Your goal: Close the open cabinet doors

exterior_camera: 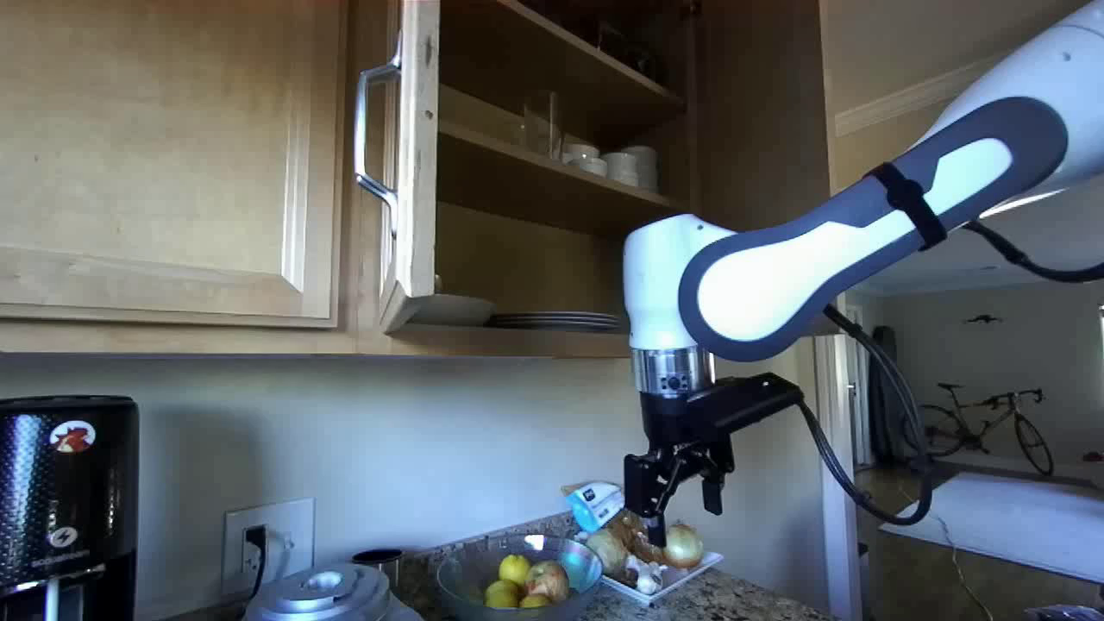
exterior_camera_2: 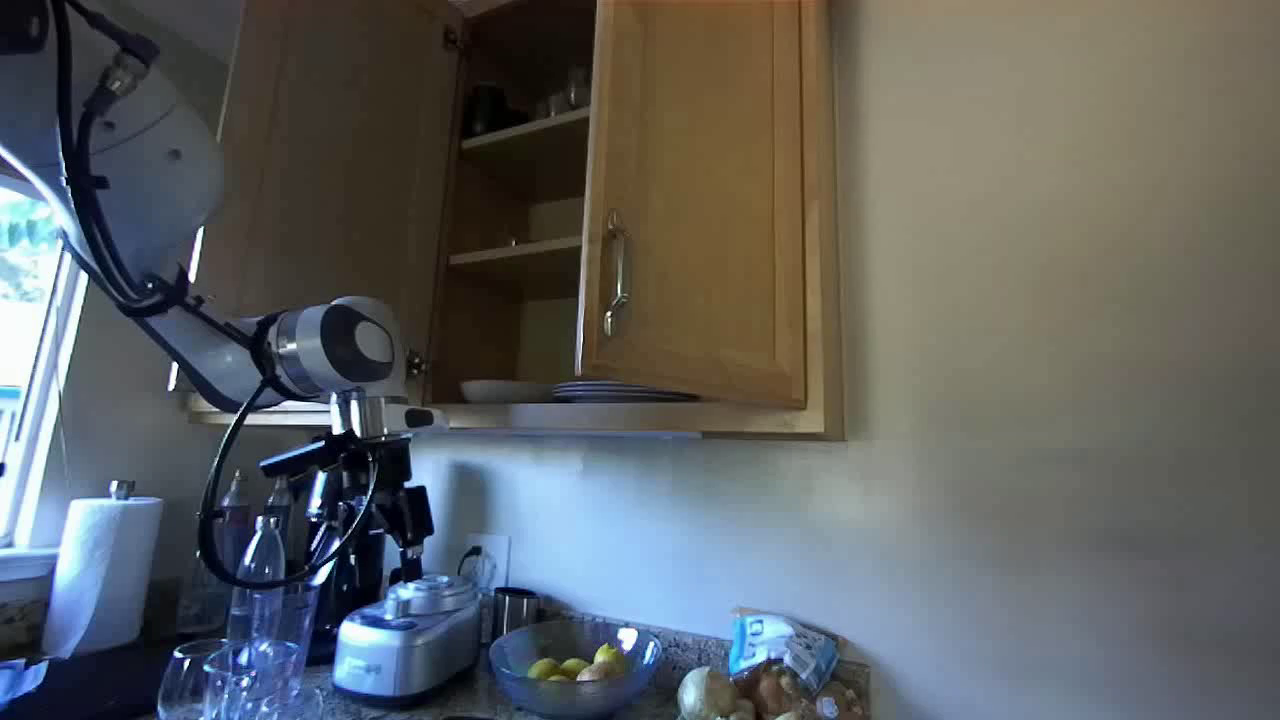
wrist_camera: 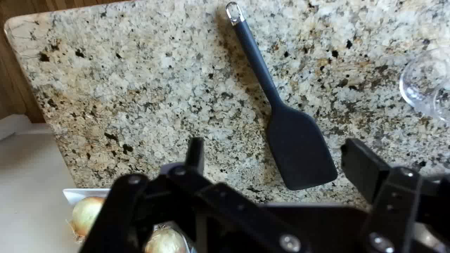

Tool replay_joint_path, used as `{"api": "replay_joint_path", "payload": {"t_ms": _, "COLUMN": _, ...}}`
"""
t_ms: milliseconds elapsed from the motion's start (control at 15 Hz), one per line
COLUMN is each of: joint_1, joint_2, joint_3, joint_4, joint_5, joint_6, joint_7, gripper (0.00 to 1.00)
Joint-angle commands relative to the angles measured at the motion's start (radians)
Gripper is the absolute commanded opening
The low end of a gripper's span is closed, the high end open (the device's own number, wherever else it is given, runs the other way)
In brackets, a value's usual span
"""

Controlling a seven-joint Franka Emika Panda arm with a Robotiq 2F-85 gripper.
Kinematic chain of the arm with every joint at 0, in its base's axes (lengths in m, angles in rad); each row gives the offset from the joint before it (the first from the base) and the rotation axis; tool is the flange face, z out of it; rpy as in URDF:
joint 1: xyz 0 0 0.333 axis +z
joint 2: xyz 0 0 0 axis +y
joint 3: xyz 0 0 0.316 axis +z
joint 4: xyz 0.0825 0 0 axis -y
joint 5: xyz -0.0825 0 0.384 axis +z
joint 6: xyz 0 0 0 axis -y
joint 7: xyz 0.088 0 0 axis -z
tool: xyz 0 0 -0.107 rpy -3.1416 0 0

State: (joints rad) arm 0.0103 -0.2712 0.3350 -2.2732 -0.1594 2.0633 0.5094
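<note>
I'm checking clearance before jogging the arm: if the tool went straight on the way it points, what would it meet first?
Going down, the open tool would probably meet the dark spatula or the granite countertop beside it; depth is unclear.

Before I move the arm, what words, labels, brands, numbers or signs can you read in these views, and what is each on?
No words or numbers read clearly.
Lightning-bolt sign: on the black appliance; lettering under it too blurred.
Round sticker, same appliance: reddish figure, no readable words.
Blue-and-white bag: print too blurred.
Silver appliance: front mark too small.
</note>
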Motion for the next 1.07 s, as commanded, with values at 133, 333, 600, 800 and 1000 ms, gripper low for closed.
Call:
{"api": "replay_joint_path", "payload": {"t_ms": 133, "joint_1": 0.034, "joint_2": 0.003, "joint_3": -0.032, "joint_4": 0.002, "joint_5": -0.01, "joint_6": -0.004, "joint_7": 0.007, "gripper": 1.0}}
{"api": "replay_joint_path", "payload": {"t_ms": 333, "joint_1": 0.034, "joint_2": 0.003, "joint_3": -0.032, "joint_4": 0.002, "joint_5": -0.01, "joint_6": -0.004, "joint_7": 0.008, "gripper": 1.0}}
{"api": "replay_joint_path", "payload": {"t_ms": 600, "joint_1": 0.034, "joint_2": 0.003, "joint_3": -0.032, "joint_4": 0.002, "joint_5": -0.01, "joint_6": -0.004, "joint_7": 0.007, "gripper": 1.0}}
{"api": "replay_joint_path", "payload": {"t_ms": 800, "joint_1": 0.047, "joint_2": -0.017, "joint_3": -0.038, "joint_4": -0.009, "joint_5": -0.019, "joint_6": 0.0, "joint_7": -0.007, "gripper": 1.0}}
{"api": "replay_joint_path", "payload": {"t_ms": 1000, "joint_1": 0.052, "joint_2": -0.079, "joint_3": -0.036, "joint_4": -0.021, "joint_5": -0.071, "joint_6": -0.002, "joint_7": -0.01, "gripper": 1.0}}
